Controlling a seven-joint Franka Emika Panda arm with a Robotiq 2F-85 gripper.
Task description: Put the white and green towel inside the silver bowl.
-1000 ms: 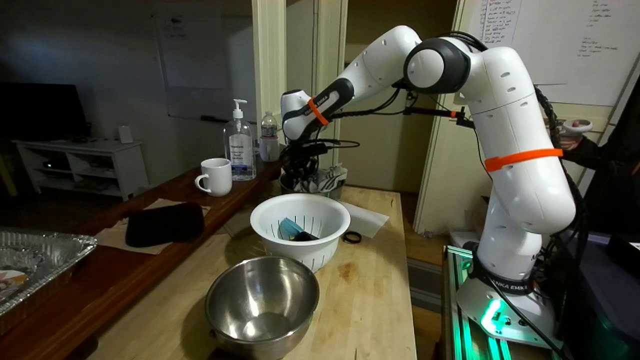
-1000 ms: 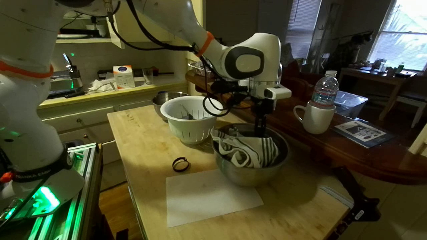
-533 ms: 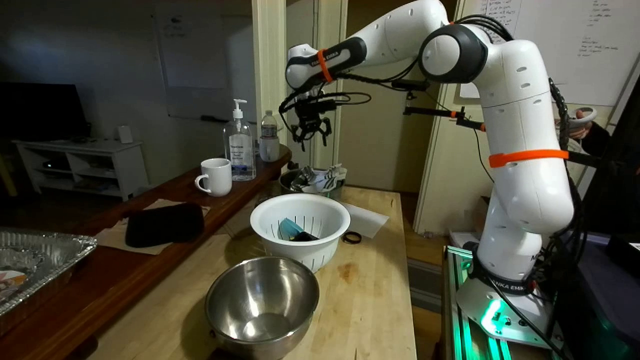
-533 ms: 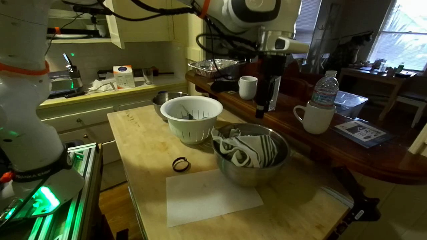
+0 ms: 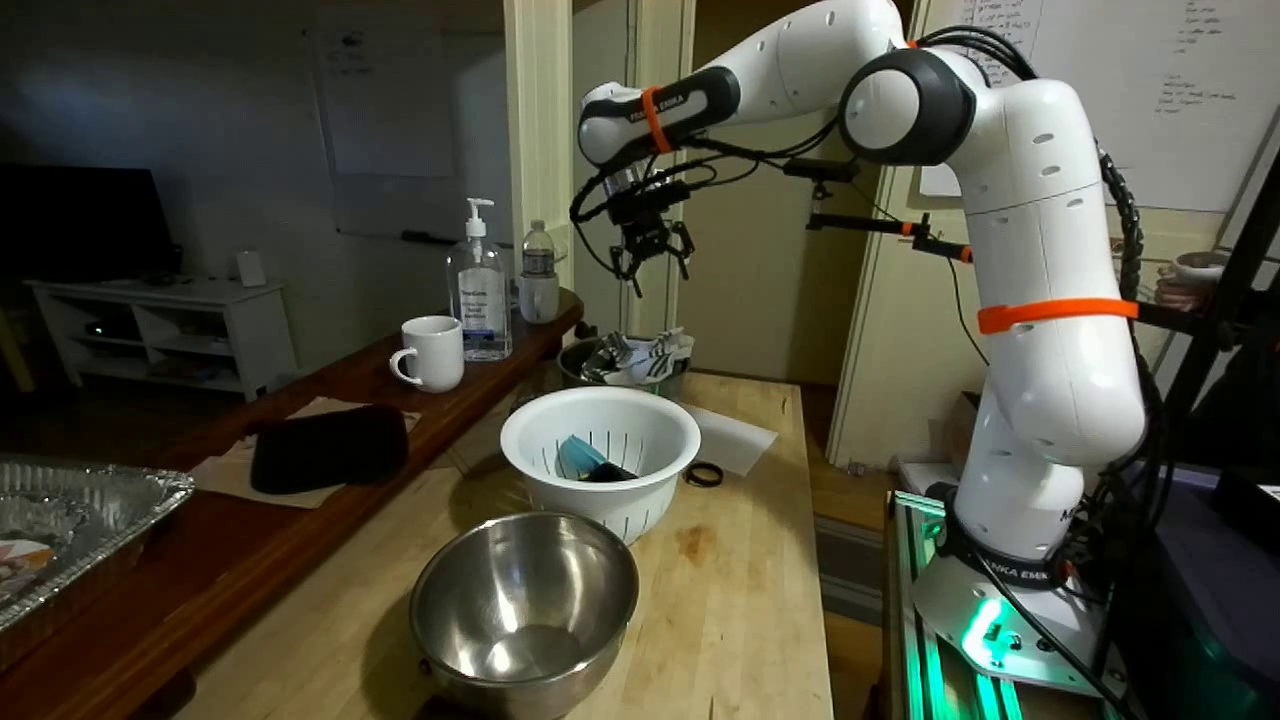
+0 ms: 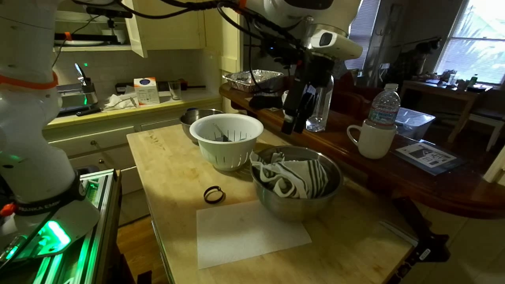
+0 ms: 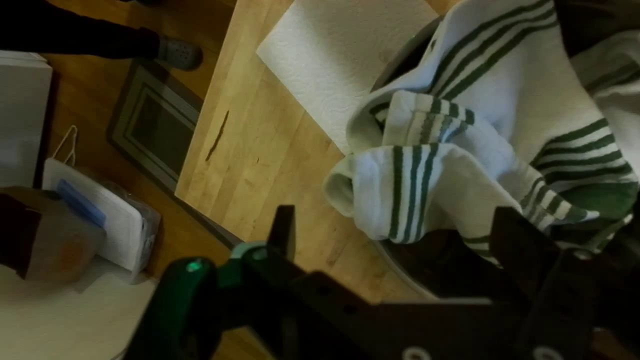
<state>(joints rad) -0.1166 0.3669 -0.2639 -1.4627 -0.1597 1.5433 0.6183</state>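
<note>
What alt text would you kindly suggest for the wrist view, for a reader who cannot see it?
A white and green towel lies crumpled inside a silver bowl, with open, empty robot fingers in the foreground. Also visible are a wooden table and a partly hidden white paper sheet; at upper left, someone's dark-clad leg and grey shoe.

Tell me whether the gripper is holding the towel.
No, the gripper hangs open, with a visible gap between it and the towel in the silver bowl.

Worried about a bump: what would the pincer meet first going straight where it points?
The pincer would probably meet the white and green towel, near the edge of the silver bowl holding it; depth is unclear.
</note>
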